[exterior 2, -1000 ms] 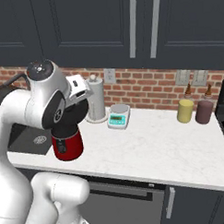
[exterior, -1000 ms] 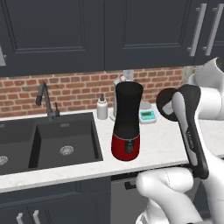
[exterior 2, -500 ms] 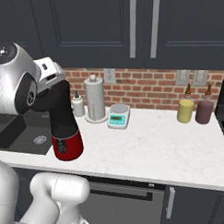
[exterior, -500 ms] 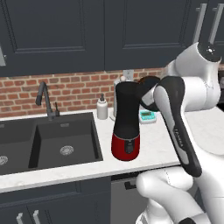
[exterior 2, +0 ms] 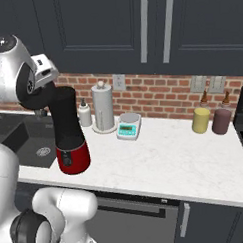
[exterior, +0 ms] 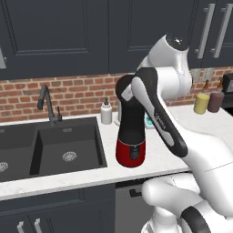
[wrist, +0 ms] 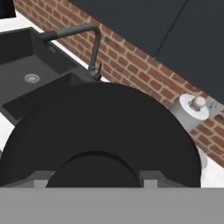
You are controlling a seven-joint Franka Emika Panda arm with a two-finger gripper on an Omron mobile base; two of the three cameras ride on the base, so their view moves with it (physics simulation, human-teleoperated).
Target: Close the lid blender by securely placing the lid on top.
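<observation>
The gripper (exterior: 124, 90) sits right at the top of the blender (exterior: 131, 136), and in the hand view its two tips barely rise at 6 o'clock on either side of a small dark dome; whether they are pinched on that dome cannot be told from here. The broad black disc in front of the hand-view camera looks like the lid (wrist: 105, 135), with its knob toward the fingers, though lid and jar mouth are both black and the seam between them is not readable. The blender stands upright on the white counter (exterior 2: 160, 157), near its front edge, with the sink (exterior: 54, 145) at its 9 o'clock in the left base view. To do this step well, I judge the disc should be kept level and centred over the rim, then pressed straight down, not sideways, since the tall jar on its rounded red base could tip. The fingers should part only once the lid sits flush all round. Behind, at 1 to 2 o'clock from the blender in the right base view, stand a soap bottle (exterior 2: 84, 114) and a paper-towel roll (exterior 2: 103, 107); the faucet (wrist: 83, 39) is at 11 o'clock.
</observation>
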